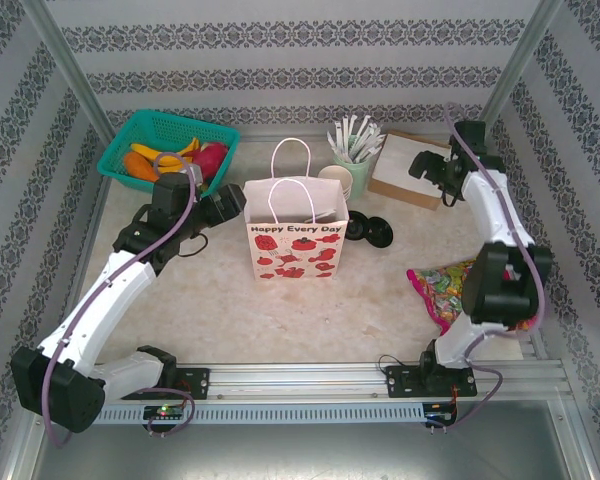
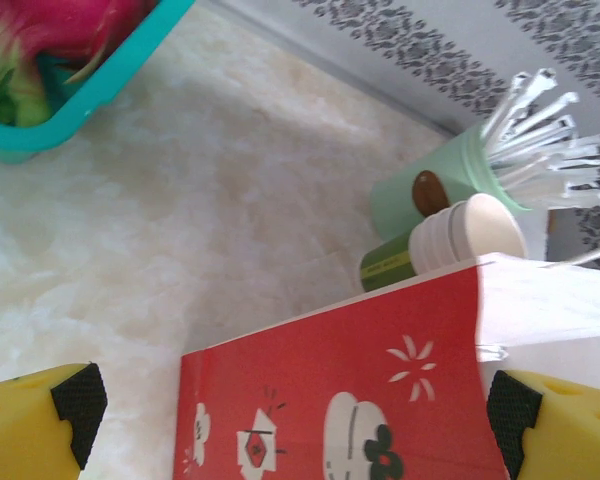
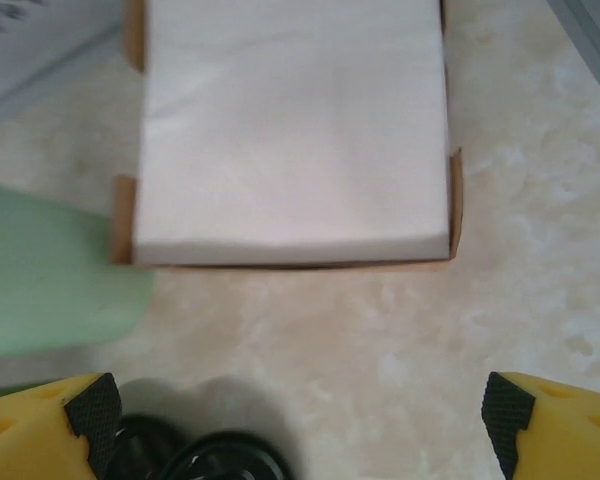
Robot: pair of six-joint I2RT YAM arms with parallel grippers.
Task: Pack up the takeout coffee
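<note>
The takeout coffee is out of view. A white paper bag with red flowers and "Happy Every Day" stands mid-table with its handles up. My left gripper is at the bag's upper left edge. In the left wrist view the left gripper is open, its pads wide on either side of the bag's red side panel and not touching it. My right gripper hovers at the back right. In the right wrist view the right gripper stands open over bare table, holding nothing.
Lidless green cups with cream rims stand behind the bag beside a mint-green holder of white sticks. Loose black lids lie right of the bag. A cardboard tray of white napkins lies ahead of the right gripper. Fruit basket back left; candy bag right.
</note>
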